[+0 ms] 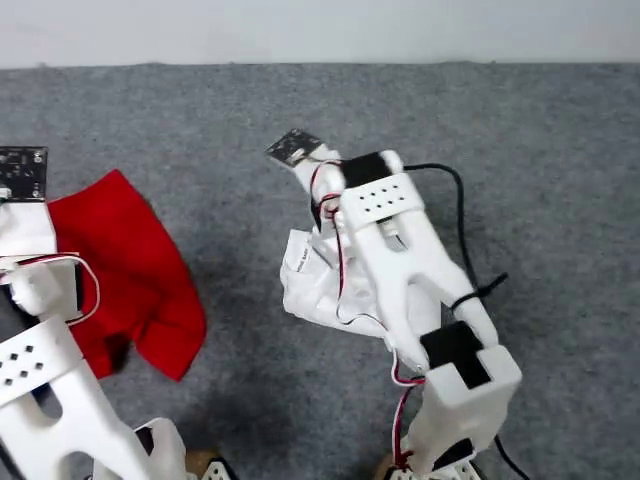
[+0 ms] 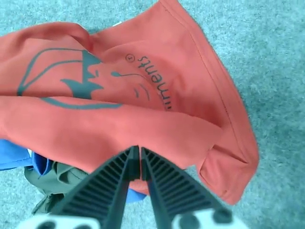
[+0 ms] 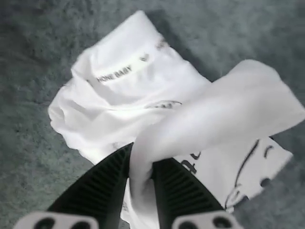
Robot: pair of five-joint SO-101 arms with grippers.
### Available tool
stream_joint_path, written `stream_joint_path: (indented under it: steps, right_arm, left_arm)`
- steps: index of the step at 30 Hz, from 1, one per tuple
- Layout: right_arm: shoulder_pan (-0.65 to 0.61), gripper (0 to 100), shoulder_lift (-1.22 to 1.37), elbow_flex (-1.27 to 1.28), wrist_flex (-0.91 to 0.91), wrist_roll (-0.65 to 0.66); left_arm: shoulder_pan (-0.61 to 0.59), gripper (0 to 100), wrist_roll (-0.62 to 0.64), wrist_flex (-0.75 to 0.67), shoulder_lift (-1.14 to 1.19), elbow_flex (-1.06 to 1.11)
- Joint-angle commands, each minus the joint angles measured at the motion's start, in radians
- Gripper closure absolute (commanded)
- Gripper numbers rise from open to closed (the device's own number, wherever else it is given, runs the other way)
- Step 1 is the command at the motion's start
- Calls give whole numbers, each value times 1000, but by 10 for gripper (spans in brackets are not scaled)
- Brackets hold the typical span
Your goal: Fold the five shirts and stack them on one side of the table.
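Note:
A white shirt (image 1: 310,285) lies crumpled at the middle of the grey table. My right gripper (image 3: 141,164) is shut on a lifted fold of the white shirt (image 3: 157,109). In the high view that arm (image 1: 400,250) stands over the shirt and hides part of it. A red shirt (image 1: 135,265) with a dark print lies on the left side, on top of a blue one (image 2: 19,157) and a dark olive one (image 2: 57,181). My left gripper (image 2: 139,155) hangs well above the red shirt (image 2: 143,95), fingers shut with nothing between them.
The grey carpet-like table top (image 1: 520,150) runs bare across the far side and the right. A black cable (image 1: 462,215) trails from the right arm over the table. The left arm's white body (image 1: 40,370) stands at the near left corner.

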Motion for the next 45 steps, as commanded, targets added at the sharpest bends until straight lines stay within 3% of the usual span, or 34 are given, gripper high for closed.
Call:
stream_joint_path:
  steps: [1,6,11,17,22,26,31,38,45]
  right_arm:
    - [-47,877,-1,-52,-10,-8]
    - [-128,716,-38,-52,-7,-11]
    - [-131,790,-133,-52,1,11]
    - [-16,984,-159,-52,116,186]
    - [101,989,-165,-52,183,229]
    - [117,989,-140,-37,222,230]
    - [-27,989,-47,-28,229,196]
    - [-225,989,122,-64,44,117]
    - [-229,989,211,-304,117,103]
  left_arm:
    - [8,985,5,-23,-20,-1]
    - [6,985,5,-23,-20,-1]
    - [6,985,5,-23,-20,2]
    - [6,985,5,-58,-26,74]
    - [6,985,5,-58,-26,84]
    - [6,985,5,-58,-26,81]
    - [6,985,5,-58,-26,84]
    - [2,985,5,-58,-26,85]
    - [2,985,5,-58,-26,85]
